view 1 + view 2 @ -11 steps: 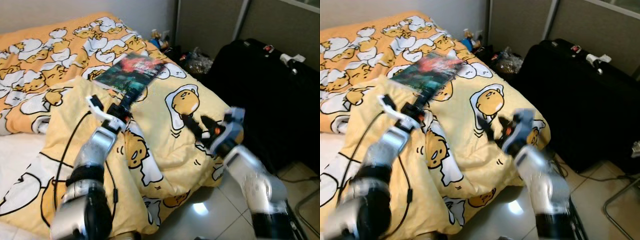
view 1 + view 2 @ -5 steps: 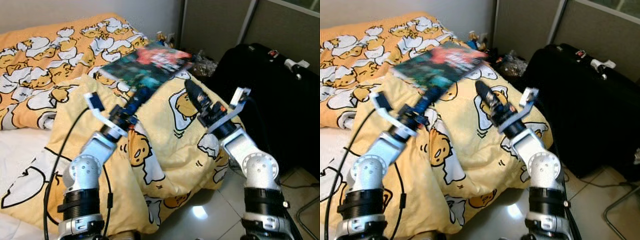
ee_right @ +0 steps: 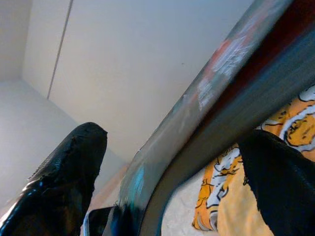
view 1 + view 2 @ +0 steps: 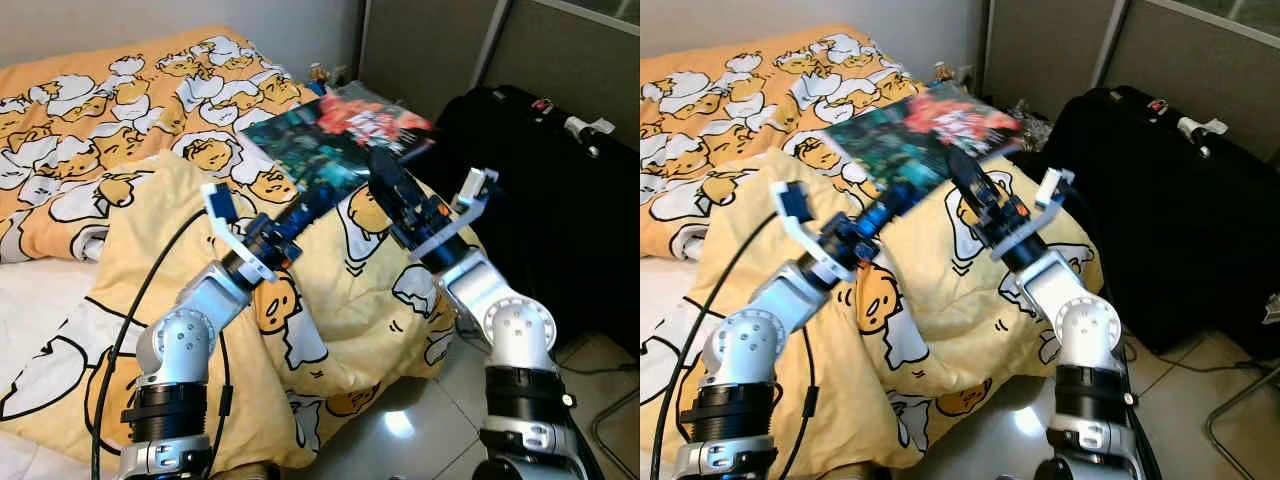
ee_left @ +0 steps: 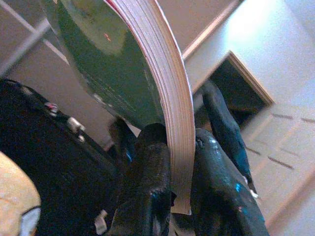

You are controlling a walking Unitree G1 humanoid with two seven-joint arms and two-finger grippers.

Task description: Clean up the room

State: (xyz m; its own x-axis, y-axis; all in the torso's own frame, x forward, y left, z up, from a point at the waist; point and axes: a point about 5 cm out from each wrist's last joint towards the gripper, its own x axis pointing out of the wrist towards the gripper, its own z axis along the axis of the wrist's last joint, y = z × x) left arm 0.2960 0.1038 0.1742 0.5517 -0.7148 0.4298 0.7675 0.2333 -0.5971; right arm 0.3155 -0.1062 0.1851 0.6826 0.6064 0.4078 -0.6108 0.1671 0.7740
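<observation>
Book lifted above the yellow cartoon-print duvet (image 4: 330, 300).
Left end effector (image 4: 300, 213) clamps the glossy green-and-red paperback book (image 4: 340, 140); right end effector (image 4: 385, 175), fingers parted, straddles its edge.

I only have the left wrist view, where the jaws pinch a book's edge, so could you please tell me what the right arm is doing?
Observer: The right gripper is at the book, its fingers open on either side of the book's edge.
Operator: Thank you. Is the book resting on anything?
Observer: No, it is held up above the yellow blanket on the bed, with only the left gripper clamping its near edge.
Operator: What lies to the right of the bed?
Observer: A black suitcase stands there on the tiled floor.
</observation>
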